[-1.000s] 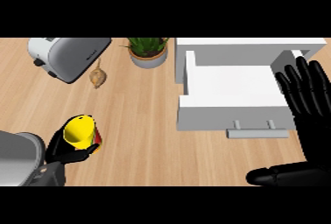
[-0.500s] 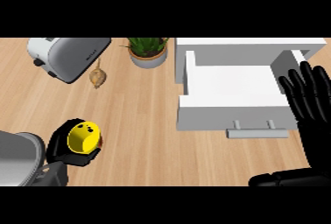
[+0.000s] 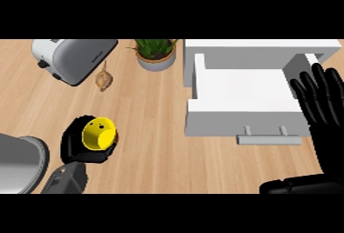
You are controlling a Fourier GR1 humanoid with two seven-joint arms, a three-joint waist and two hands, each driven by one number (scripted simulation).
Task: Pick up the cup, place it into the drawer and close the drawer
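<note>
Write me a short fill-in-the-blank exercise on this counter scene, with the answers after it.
1. The left robot hand is curled round the ____ cup.
2. The white drawer stands ____.
3. The right robot hand shows with its fingers ____.
4. Beside the potted plant stands a ____.

Answers: yellow; open; straight; toaster

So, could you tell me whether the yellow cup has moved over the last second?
Yes. The yellow cup, held in the left hand, has shifted right, toward the open drawer, and its mouth now faces up.
</note>
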